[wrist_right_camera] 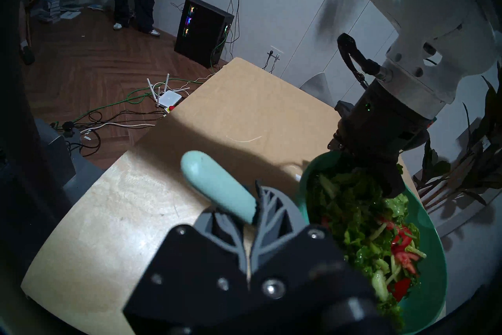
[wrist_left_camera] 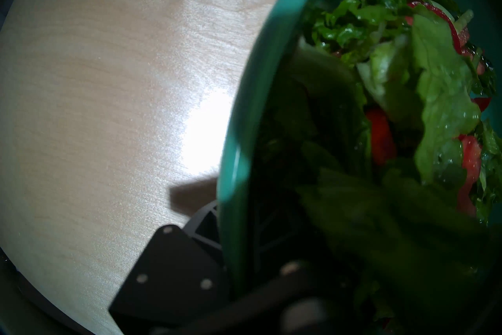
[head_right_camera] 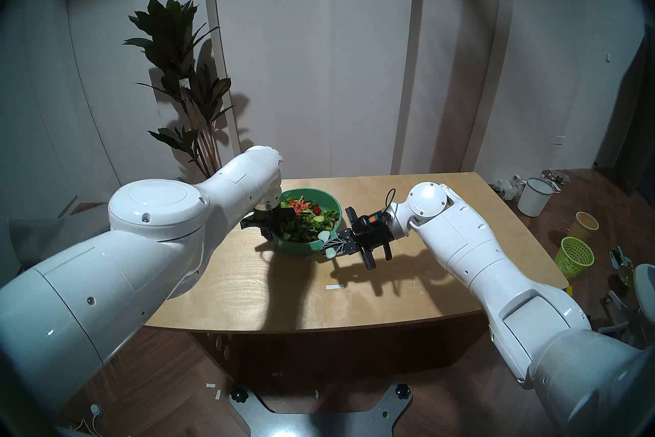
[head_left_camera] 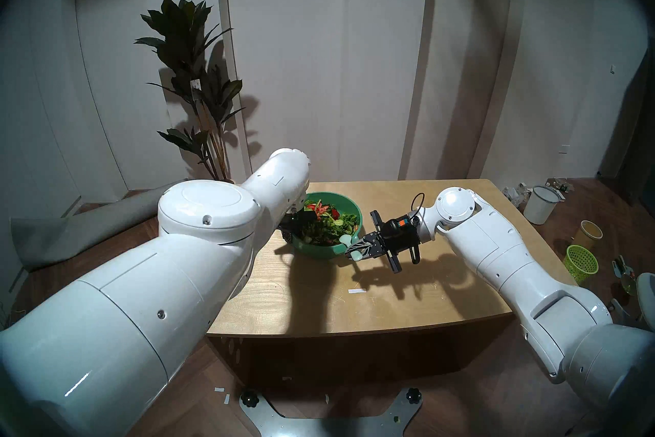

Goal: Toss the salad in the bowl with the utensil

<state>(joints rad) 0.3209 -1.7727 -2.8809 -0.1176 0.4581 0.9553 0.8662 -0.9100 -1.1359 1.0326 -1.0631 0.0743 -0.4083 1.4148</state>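
Green plastic, the deep bowl [head_left_camera: 320, 250] sits near the middle of the pale wooden table [head_left_camera: 407, 301], heaped with salad [head_left_camera: 328, 221] of lettuce, tomato pieces and cucumber slices. At the bowl's nine o'clock in the head view, the left gripper [wrist_left_camera: 239, 242] points down and pinches the rim, one finger outside the wall and the other inside among the leaves. At about four o'clock, just outside the rim, the right gripper [wrist_right_camera: 251, 220] is pressed together on the mint-green spoon [wrist_right_camera: 217, 187], whose rounded end juts past the fingers [wrist_right_camera: 277, 214] over the tabletop beside the bowl.
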